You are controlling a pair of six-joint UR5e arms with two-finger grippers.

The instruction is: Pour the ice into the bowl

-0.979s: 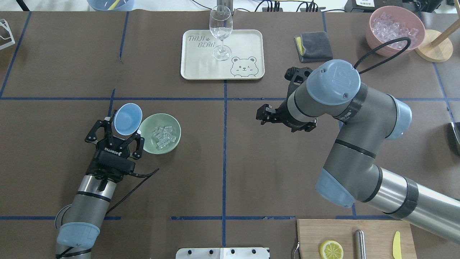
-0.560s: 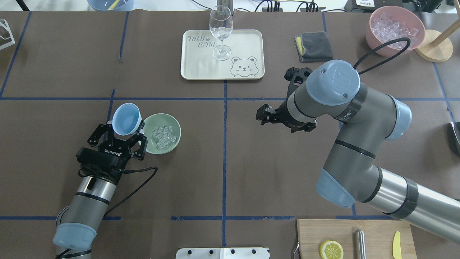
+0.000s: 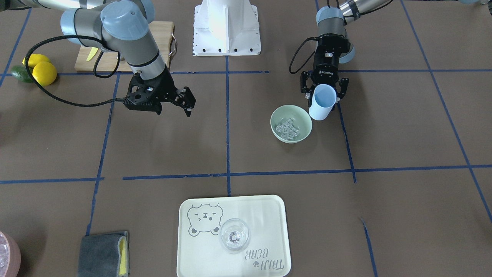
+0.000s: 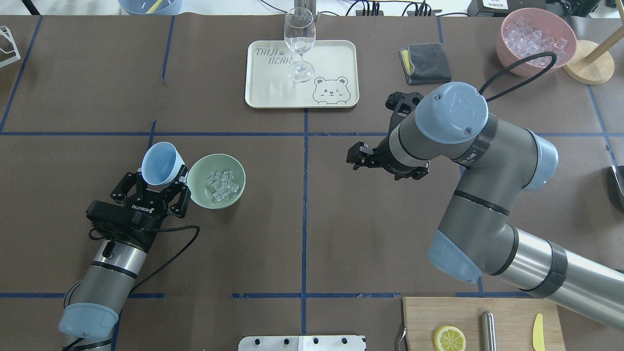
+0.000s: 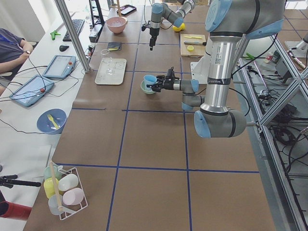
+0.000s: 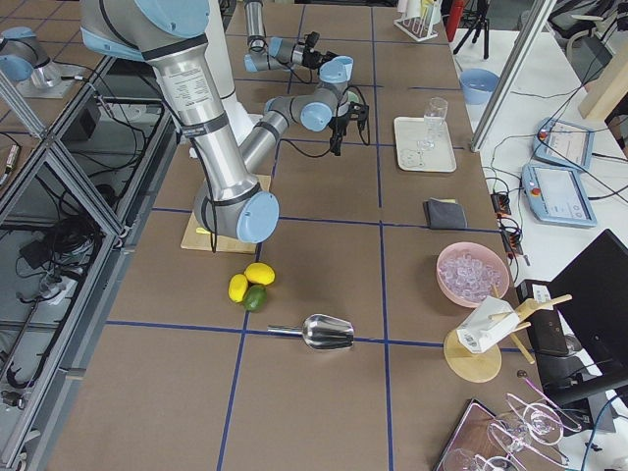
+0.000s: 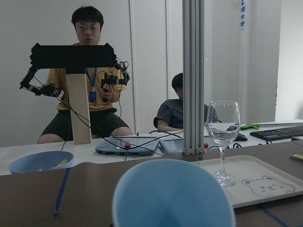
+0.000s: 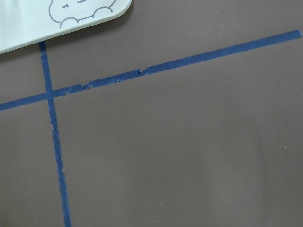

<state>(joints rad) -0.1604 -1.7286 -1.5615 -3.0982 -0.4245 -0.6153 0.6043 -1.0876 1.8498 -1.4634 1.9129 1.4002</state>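
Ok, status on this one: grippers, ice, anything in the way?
Left gripper shut on blue cup, beside bowl. Right gripper open, empty, mid-table. Ice in bowl, cup looks empty. Nothing in the way.

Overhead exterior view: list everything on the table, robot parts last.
bowl: one, mint green, left half.
ice: handful, clear, inside the bowl.
cup: one, light blue, held beside the bowl.
tray: one, cream, far centre.
wine glass: one, clear, on the tray.
cloth: one, grey and yellow, right of tray.
pink bowl: one, far right corner.
cutting board: one, wooden, near right.
lemon slice: one, yellow, on the board.
knife: one, yellow, on the board.
metal rod: one, silver, on the board.
left gripper: black, shut on the cup.
right gripper: black, open, empty, right of centre.
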